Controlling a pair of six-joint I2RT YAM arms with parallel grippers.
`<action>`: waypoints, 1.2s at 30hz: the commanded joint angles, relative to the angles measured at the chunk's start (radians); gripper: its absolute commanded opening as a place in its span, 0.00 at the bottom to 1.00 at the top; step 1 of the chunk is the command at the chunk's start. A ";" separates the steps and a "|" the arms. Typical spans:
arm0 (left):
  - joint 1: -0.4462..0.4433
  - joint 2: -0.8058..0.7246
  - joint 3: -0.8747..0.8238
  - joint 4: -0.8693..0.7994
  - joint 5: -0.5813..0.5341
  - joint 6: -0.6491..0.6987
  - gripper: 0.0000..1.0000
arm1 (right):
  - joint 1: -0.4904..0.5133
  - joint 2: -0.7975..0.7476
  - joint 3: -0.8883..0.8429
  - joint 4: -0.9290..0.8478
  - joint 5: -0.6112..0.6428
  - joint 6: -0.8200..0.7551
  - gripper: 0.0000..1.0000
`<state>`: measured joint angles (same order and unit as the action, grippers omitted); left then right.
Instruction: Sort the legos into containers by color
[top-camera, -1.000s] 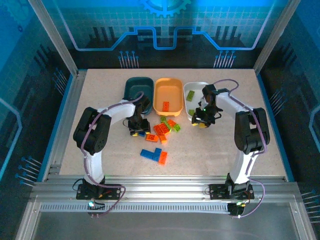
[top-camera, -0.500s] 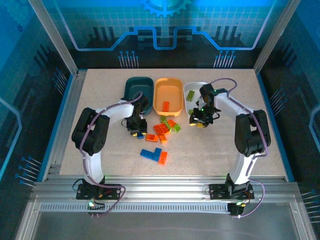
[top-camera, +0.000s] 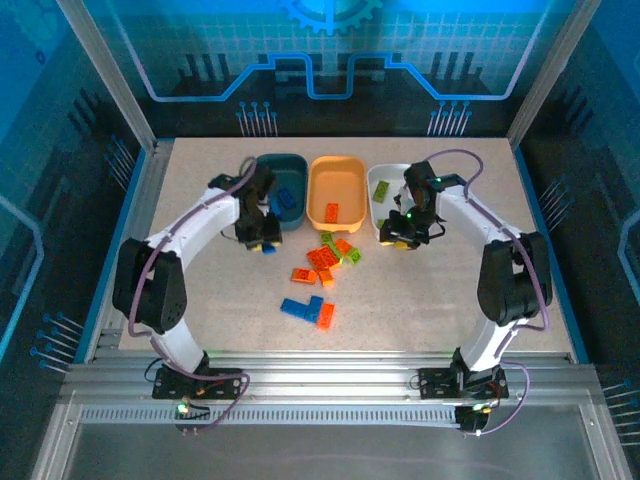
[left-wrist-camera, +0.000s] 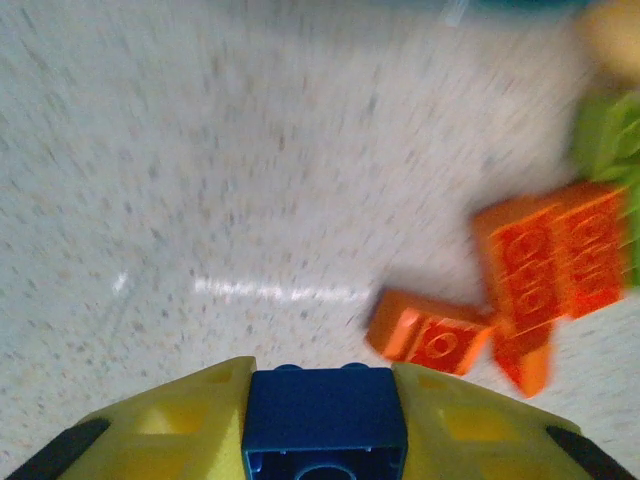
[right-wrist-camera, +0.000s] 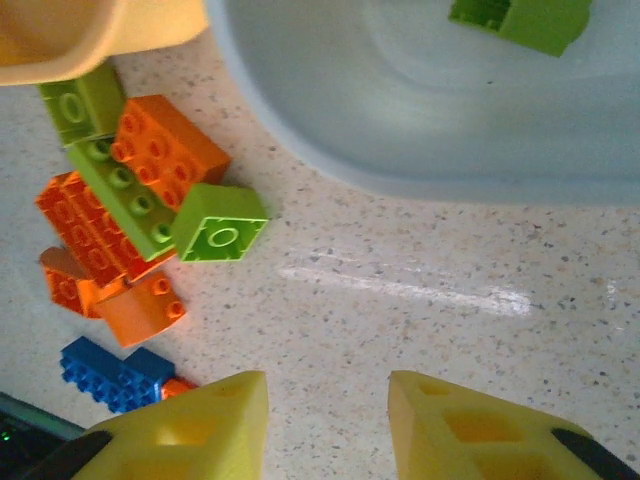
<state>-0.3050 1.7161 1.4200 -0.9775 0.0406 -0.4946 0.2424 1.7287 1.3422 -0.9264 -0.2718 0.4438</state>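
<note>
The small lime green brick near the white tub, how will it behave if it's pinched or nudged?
Probably rigid: the lime green brick looks like hard moulded plastic. Its flat faces suggest sliding, not rolling. It seems to touch a longer green brick, so a nudge may shift both.

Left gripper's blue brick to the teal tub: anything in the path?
Nothing visible. The left gripper holds the blue brick just short of the teal tub, with nothing between them.
</note>
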 joint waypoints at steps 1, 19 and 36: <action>0.059 0.046 0.155 -0.055 -0.006 0.016 0.36 | 0.012 -0.062 0.000 -0.018 -0.036 0.000 0.38; 0.116 0.657 0.876 -0.226 -0.012 0.074 0.36 | 0.011 -0.134 0.005 -0.058 -0.009 -0.017 0.43; 0.084 0.533 0.791 -0.201 0.028 0.065 0.64 | 0.399 0.071 0.090 -0.034 0.027 -0.017 0.53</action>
<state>-0.2008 2.3749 2.2623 -1.1770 0.0486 -0.4377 0.5991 1.7721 1.4223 -0.9634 -0.2657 0.4328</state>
